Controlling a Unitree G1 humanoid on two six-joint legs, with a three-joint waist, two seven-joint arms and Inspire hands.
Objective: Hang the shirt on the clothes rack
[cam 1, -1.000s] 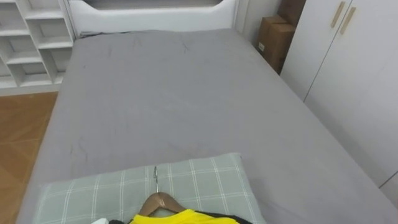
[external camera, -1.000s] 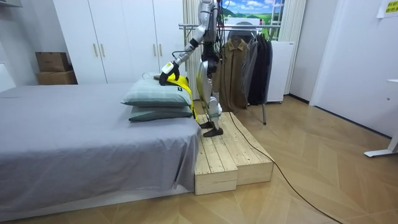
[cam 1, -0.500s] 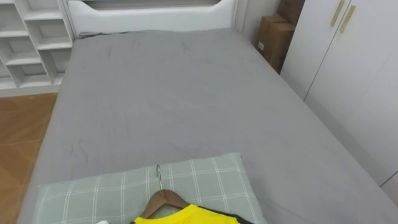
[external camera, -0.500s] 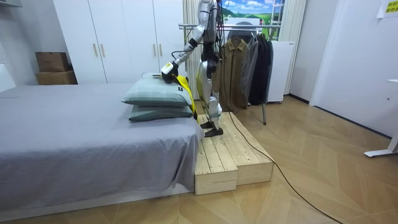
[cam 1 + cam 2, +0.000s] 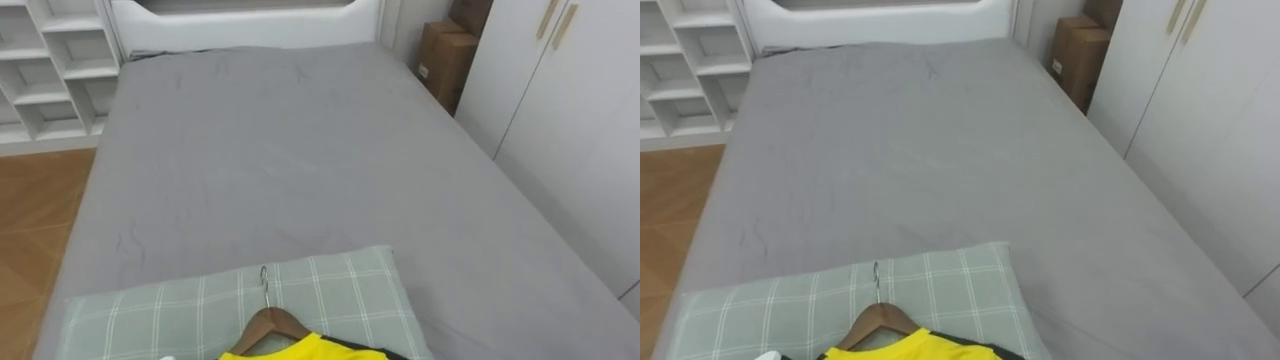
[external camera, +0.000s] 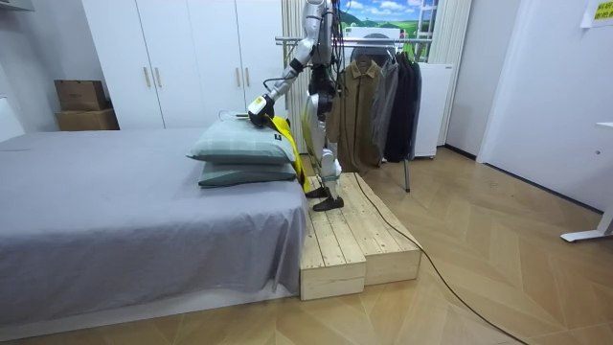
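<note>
Though hold of the left hand (image 6: 257, 107) is unclear, the hanger (image 5: 272, 322) points hook-first along the bed (image 5: 300, 150).

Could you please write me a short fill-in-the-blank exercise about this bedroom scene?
1. The wooden hanger carries a ___ garment.
2. The hanger is over a checked ___ on the grey bed.
3. In the room view, the robot stands on a ___ platform beside the bed.
4. Cardboard boxes stand beside the white ___.
Missing words: yellow; pillow; wooden; wardrobe.
</note>
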